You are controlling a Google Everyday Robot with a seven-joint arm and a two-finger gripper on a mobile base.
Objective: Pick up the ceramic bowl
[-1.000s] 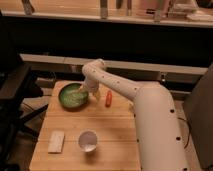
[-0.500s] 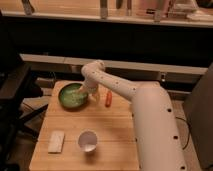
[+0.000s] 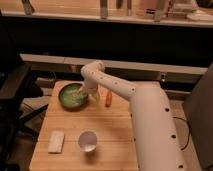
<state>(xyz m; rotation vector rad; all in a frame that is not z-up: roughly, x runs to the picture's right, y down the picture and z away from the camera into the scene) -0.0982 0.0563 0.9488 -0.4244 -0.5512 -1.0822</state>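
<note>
The ceramic bowl (image 3: 71, 96) is round and green with a dark rim. It sits on the wooden table (image 3: 115, 130) at the back left. My white arm reaches from the lower right across the table. The gripper (image 3: 83, 92) is down at the bowl's right rim, partly inside the bowl. The bowl rests on the table.
An orange carrot-like object (image 3: 108, 98) lies just right of the gripper. A small white cup (image 3: 88, 140) stands near the front middle. A pale flat sponge (image 3: 56, 141) lies at the front left. A dark chair (image 3: 15, 95) stands left of the table.
The arm and gripper stay at the bowl's right rim. The gripper has moved down slightly.
</note>
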